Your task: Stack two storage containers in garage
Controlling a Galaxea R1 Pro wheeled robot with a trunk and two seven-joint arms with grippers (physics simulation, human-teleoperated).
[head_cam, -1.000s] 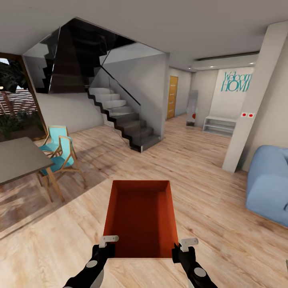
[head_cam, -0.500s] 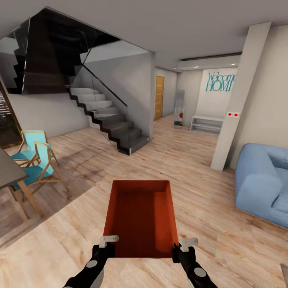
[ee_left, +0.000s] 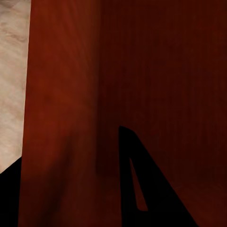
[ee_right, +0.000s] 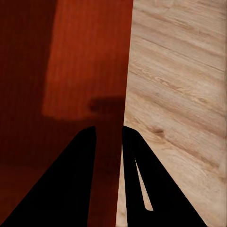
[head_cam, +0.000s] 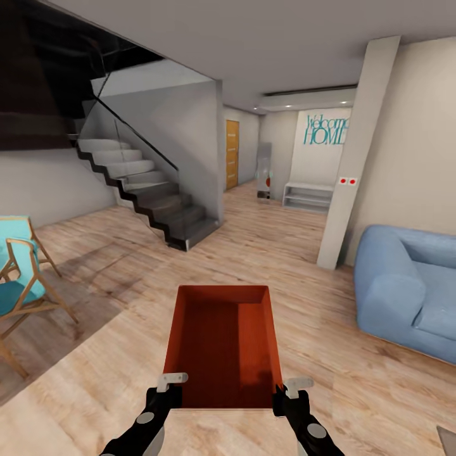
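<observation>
1. While I look down from the head camera, I see one orange-red storage container (head_cam: 221,345) carried in front of me above the light wood plank floor (head_cam: 354,386), open top up, its near edge level with both grippers.
2. My left gripper (head_cam: 166,394) sits at the near left corner and my right gripper (head_cam: 286,399) at the near right corner; each is clenched on the container's wall.
3. In the right wrist camera I see the thin wall (ee_right: 109,142) running between the two dark fingers (ee_right: 135,179), one inside the box and one outside over the planks.
4. In the left wrist camera one finger (ee_left: 142,189) lies inside the box against the red interior; the other is only a dark wedge cut off at the picture's corner, so I read that grip mainly from the head camera.
5. The container's underside is hidden from me, and its inside is in shadow on one half.
6. Around me is the living room: a dark staircase (head_cam: 152,202) ahead to the left, a blue sofa (head_cam: 405,291) at the right and partly cut off, and a turquoise chair (head_cam: 22,278) cropped at the left edge.
7. Far ahead stand a wooden door (head_cam: 232,154) and teal wall lettering (head_cam: 326,130) partly hidden by a white pillar (head_cam: 354,158).
</observation>
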